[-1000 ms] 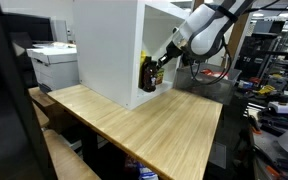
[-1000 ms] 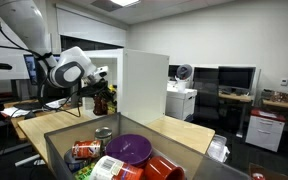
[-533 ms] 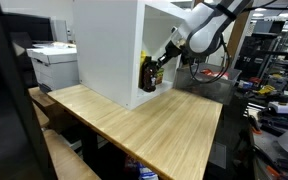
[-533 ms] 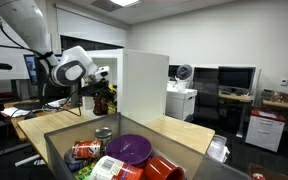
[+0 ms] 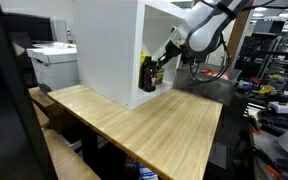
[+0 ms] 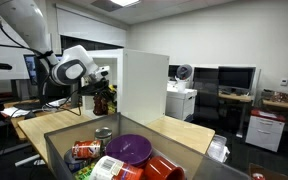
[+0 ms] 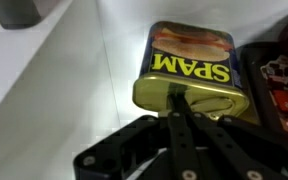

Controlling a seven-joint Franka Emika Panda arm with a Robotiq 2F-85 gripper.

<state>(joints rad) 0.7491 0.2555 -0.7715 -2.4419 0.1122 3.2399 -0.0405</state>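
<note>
A dark blue SPAM can [image 7: 189,65] lies on the white floor of an open white box [image 5: 109,45], close up in the wrist view. My gripper [image 7: 174,97] is shut, and its joined fingertips rest against the can's near end. Whether they pinch anything there is hidden. A dark red package [image 7: 279,75] sits right beside the can. In both exterior views the gripper [image 5: 157,70] [image 6: 97,95] reaches into the box's open side, next to a dark bottle [image 5: 146,75].
The box stands on a wooden table [image 5: 154,125]. A clear bin [image 6: 114,150] in the foreground holds cans, a purple bowl [image 6: 129,148] and a red cup. A printer [image 5: 52,65] stands beyond the table. Desks with monitors [image 6: 234,78] fill the background.
</note>
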